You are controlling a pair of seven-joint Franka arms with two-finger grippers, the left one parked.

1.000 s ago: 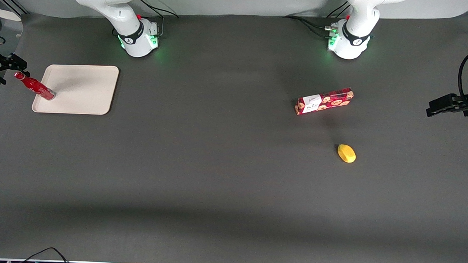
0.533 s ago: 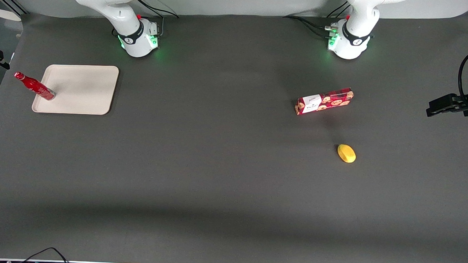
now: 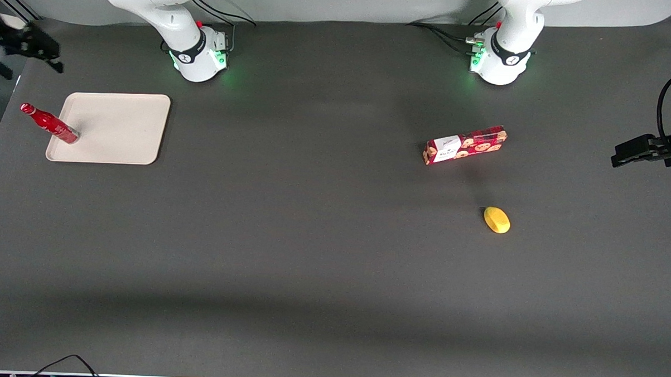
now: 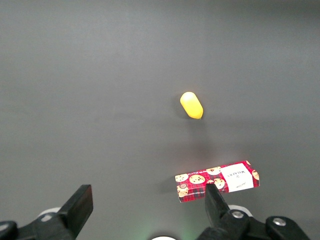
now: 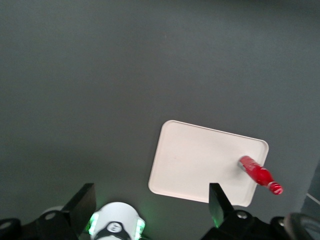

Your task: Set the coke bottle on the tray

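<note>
Coke bottle (image 3: 50,124) has its base on the tray (image 3: 120,128), just inside the rim at the working arm's end of the desk (image 3: 322,255); from the wrist view it appears to lie on its side, long axis horizontal, cap out past the rim. My pincer (image 3: 42,47) hangs empty with its fingers wide apart, raised clear of the desk. The bottle lies below it and nearer the front camera, well apart from it. Judgement: placement looks complete, and any next move should go up and away so that nothing brushes the cap of the bottle.
</note>
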